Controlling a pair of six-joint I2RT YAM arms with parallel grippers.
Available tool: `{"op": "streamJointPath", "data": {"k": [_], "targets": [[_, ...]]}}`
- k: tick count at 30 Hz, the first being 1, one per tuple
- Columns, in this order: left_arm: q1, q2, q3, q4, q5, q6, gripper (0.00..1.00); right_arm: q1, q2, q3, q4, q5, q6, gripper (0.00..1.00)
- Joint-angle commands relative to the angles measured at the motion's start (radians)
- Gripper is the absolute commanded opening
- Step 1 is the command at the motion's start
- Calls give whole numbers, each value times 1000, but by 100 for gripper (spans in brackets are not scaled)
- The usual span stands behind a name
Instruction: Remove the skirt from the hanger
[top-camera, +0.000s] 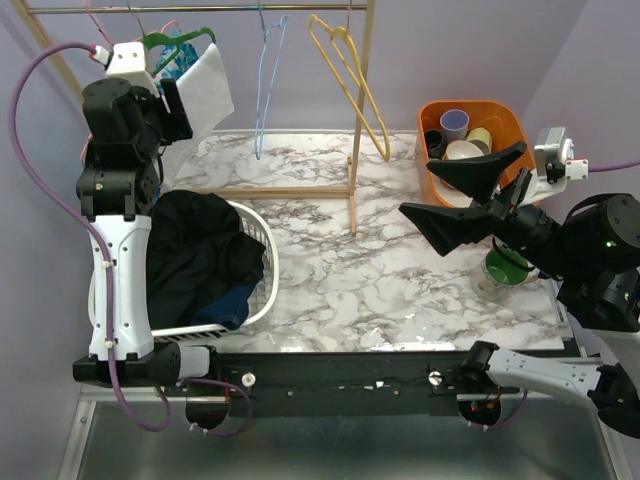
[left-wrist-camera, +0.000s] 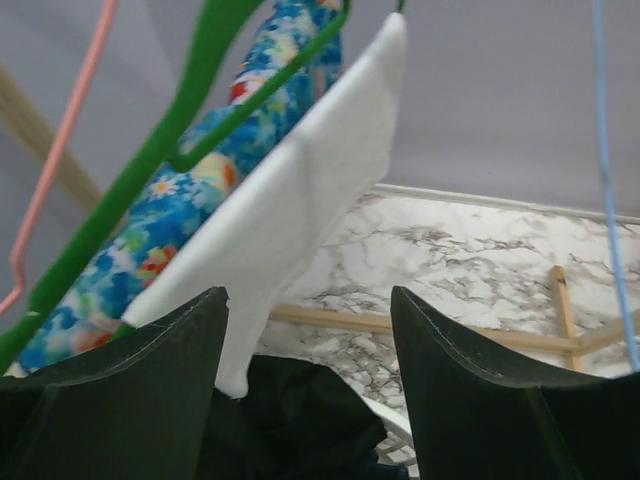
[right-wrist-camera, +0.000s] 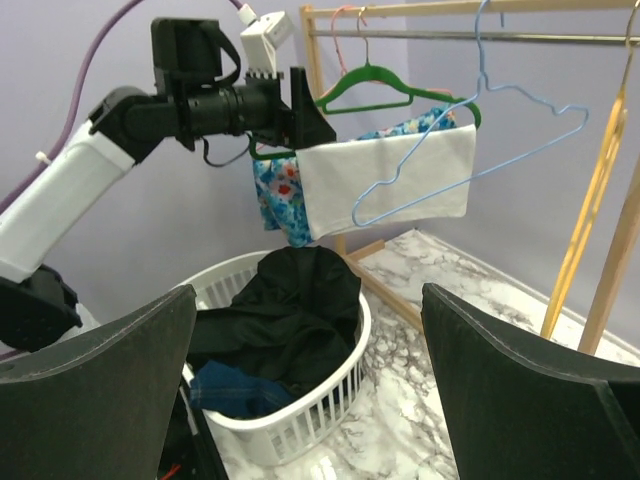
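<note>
The black garment (top-camera: 200, 250) lies crumpled in the white laundry basket (top-camera: 265, 240) at the left; it also shows in the right wrist view (right-wrist-camera: 290, 320) and low in the left wrist view (left-wrist-camera: 290, 410). The light-blue hanger (top-camera: 268, 80) hangs bare on the rail (right-wrist-camera: 470, 130) (left-wrist-camera: 610, 200). My left gripper (top-camera: 183, 108) is open and empty (left-wrist-camera: 310, 300), raised beside the green hanger (left-wrist-camera: 150, 150) and the white cloth (left-wrist-camera: 290, 200) on it. My right gripper (top-camera: 420, 188) is open and empty (right-wrist-camera: 308, 300) above the table's right half.
A blue floral garment (right-wrist-camera: 275, 190) hangs on the green hanger. A navy garment (top-camera: 230, 305) lies in the basket. A yellow hanger (top-camera: 350, 70) hangs on the wooden rack. An orange bin (top-camera: 500, 115) of cups and a green glass (top-camera: 505, 270) stand at the right.
</note>
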Motion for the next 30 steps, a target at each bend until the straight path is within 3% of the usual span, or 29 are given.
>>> {"op": "streamJointPath", "data": {"k": [1, 10, 16, 24, 30], "targets": [[127, 61, 111, -126, 17, -45, 77, 2, -30, -42, 10, -20, 41, 100], [222, 86, 160, -62, 124, -15, 77, 1, -60, -82, 14, -54, 45, 100], [247, 101, 257, -85, 85, -10, 78, 1, -59, -82, 6, -57, 32, 100], [262, 92, 238, -10, -132, -28, 77, 1, -57, -73, 8, -73, 28, 100], [281, 156, 252, -71, -61, -27, 77, 1, -80, -81, 3, -60, 9, 100]]}}
